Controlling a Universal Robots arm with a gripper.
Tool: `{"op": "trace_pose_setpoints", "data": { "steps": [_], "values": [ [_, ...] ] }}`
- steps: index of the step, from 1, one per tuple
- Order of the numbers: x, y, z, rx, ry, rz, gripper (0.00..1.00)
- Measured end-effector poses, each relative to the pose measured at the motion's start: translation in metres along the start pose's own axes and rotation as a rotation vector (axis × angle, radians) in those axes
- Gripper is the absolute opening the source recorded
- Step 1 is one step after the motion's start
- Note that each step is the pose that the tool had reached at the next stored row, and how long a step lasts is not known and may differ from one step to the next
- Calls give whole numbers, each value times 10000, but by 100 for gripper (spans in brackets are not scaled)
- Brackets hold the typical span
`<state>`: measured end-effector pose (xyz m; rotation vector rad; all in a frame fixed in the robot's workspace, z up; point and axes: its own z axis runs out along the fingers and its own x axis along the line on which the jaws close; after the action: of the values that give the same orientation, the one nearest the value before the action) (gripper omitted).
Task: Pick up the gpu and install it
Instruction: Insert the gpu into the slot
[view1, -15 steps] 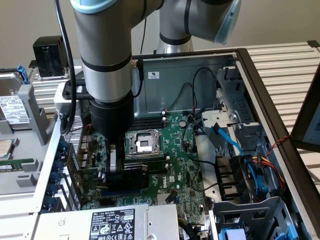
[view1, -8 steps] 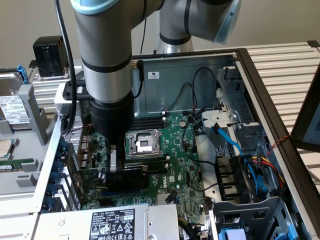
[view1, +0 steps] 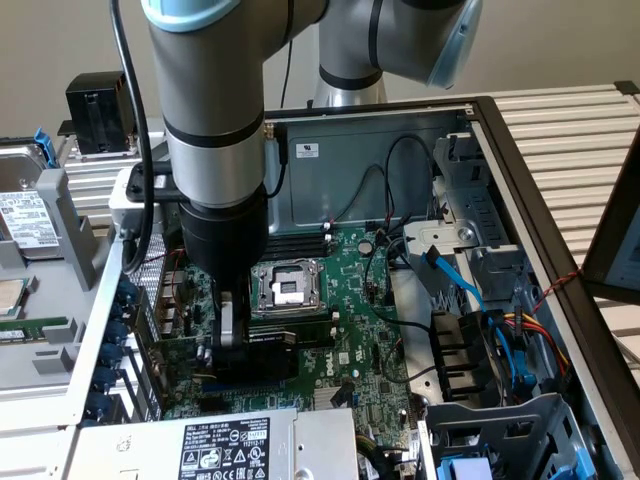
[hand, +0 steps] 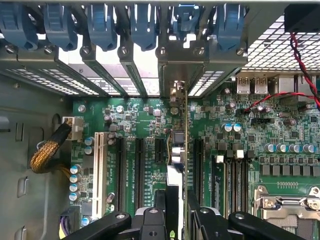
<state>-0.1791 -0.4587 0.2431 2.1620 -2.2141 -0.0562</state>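
My pincer (hand: 176, 210) is part closed on the gpu (hand: 179, 150), gripping the thin card edge-on directly below my wrist. The card stands upright, its long axis running along the motherboard (hand: 135, 115) expansion slots (hand: 139, 167), bracket end toward the rear slot covers (hand: 125, 65).

Hidden and cut off

Your tool (hand: 177, 220) is cut by the frame edge; the green, black-shrouded gpu card (view1: 262, 352) sits partly behind it.
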Motion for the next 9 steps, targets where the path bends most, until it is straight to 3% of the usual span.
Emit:
{"op": "trace_pose_setpoints", "data": {
  "steps": [4,9],
  "values": [
    [-2,4,6,0,-15,7,27],
    [0,2,-39,1,-2,0,47]
  ]
}}
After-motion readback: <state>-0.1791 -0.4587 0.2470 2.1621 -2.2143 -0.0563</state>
